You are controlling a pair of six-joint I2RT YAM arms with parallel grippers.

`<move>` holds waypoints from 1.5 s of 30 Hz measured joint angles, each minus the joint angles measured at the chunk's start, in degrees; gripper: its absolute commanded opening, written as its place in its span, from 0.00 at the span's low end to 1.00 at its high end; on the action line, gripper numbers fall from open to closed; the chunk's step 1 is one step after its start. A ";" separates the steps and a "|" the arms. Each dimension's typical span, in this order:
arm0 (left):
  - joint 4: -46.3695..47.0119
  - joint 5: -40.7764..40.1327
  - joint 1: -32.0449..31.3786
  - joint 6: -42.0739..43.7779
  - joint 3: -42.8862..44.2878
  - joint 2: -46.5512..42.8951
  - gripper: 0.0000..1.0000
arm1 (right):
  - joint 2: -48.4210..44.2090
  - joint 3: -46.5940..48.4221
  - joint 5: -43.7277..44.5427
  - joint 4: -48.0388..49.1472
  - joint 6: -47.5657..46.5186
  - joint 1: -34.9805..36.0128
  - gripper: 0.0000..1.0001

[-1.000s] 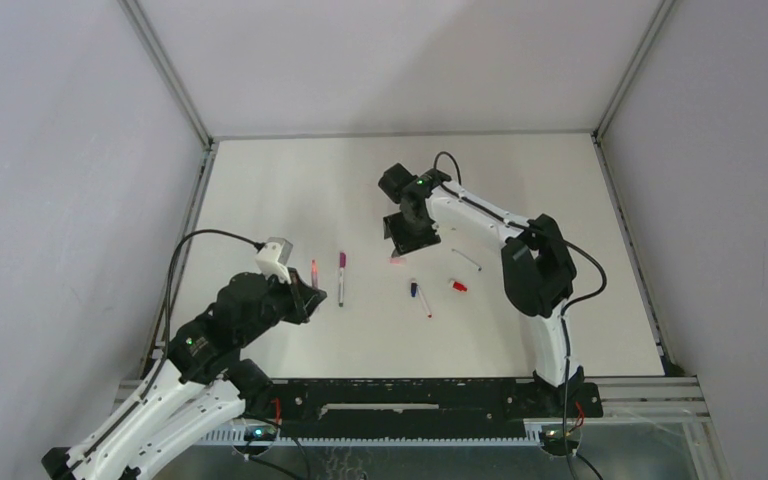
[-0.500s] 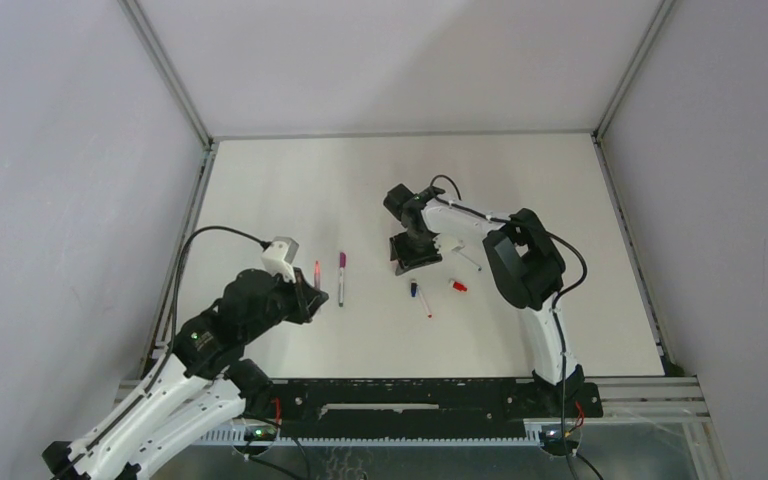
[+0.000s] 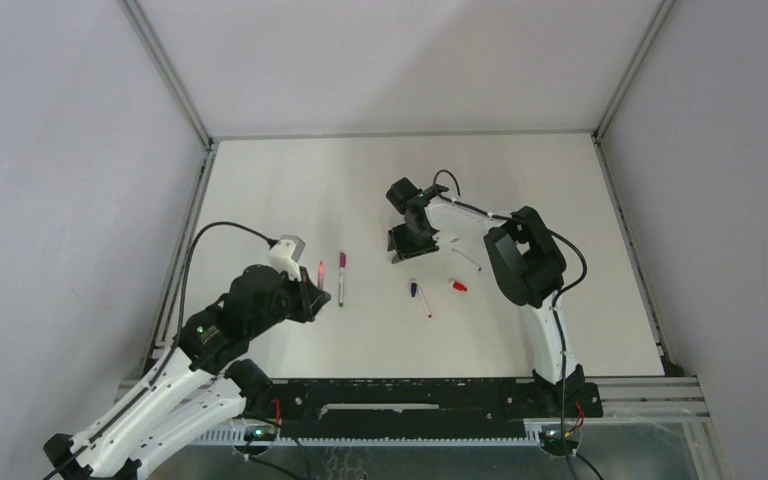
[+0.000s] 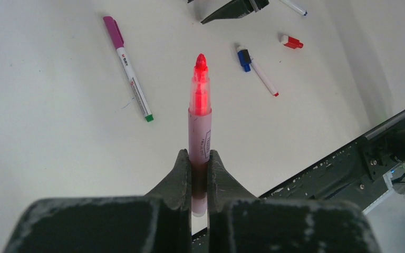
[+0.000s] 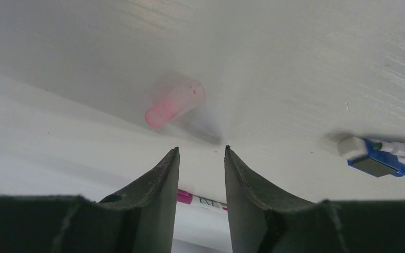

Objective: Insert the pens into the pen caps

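Clamping the pinkish-red pen (image 4: 200,113) low on its barrel, the left tool (image 4: 200,158) is holding it tip-out above the counter (image 4: 58,132). The right tool (image 5: 201,153) is hovering with jaws apart and empty beside the pink cap (image 5: 175,104) lying there. The cap is probably light, slick and roll-prone, best pinched across its middle.

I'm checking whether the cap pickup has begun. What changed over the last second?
The right gripper dropped toward the pink cap, arm folding in, jaws narrowing; they remain open and empty, the cap lying just ahead of them. The left gripper drifted slightly right, still shut on the pinkish-red pen. The purple-capped pen, the blue-capped pen and the red cap stayed put.
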 measured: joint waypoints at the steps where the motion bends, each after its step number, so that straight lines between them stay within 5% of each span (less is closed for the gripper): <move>1: 0.02 0.04 0.00 0.02 0.00 0.11 0.00 | 0.00 0.00 0.00 0.22 -0.26 0.00 0.44; 5: 0.09 0.26 0.00 0.09 0.00 0.61 0.00 | -0.22 0.00 0.20 0.96 -1.03 -0.35 0.48; 12: 0.46 0.87 0.00 0.61 0.00 0.81 0.00 | -0.87 0.02 0.61 2.82 -2.21 -1.77 0.70; 32: 1.31 3.65 -0.02 1.66 0.07 4.48 0.00 | -0.70 4.92 -3.08 3.45 -1.14 -10.29 0.70; 45: 2.62 5.14 -0.04 3.26 2.32 8.76 0.00 | 12.48 20.74 -8.90 -2.67 0.55 -13.97 0.65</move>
